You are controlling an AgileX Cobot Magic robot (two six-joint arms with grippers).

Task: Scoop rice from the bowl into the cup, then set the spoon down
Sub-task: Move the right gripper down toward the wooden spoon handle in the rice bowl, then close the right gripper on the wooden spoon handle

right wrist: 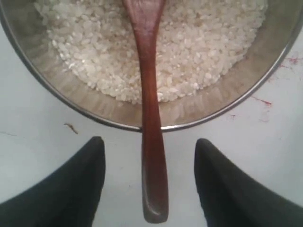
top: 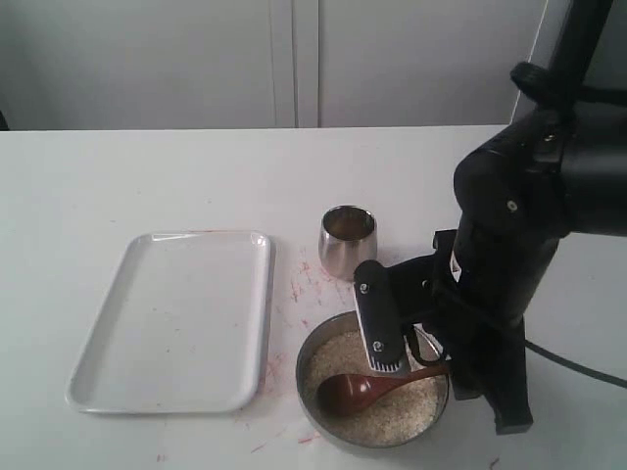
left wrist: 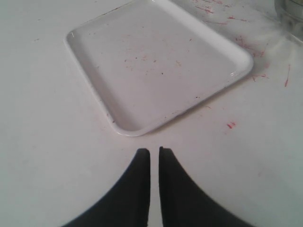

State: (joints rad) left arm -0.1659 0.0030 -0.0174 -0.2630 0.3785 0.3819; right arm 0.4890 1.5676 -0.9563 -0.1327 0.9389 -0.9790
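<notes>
— What's hidden?
— The right arm (top: 509,245) covers the spoon (top: 353,390) handle's end and the bowl (top: 315,345) rim's right side.
— And the cup (top: 347,238)?
— Too small to tell what's inside it.

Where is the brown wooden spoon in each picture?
Exterior view: the spoon lies in the bowl, low and right of the middle, with its scoop end on the rice.
Left wrist view: not in it.
Right wrist view: the spoon runs through the middle of the picture, handle sticking out over the bowl's rim.
Shared landmark: the bowl of rice, in the exterior and right wrist views; the tray links the left wrist view.
</notes>
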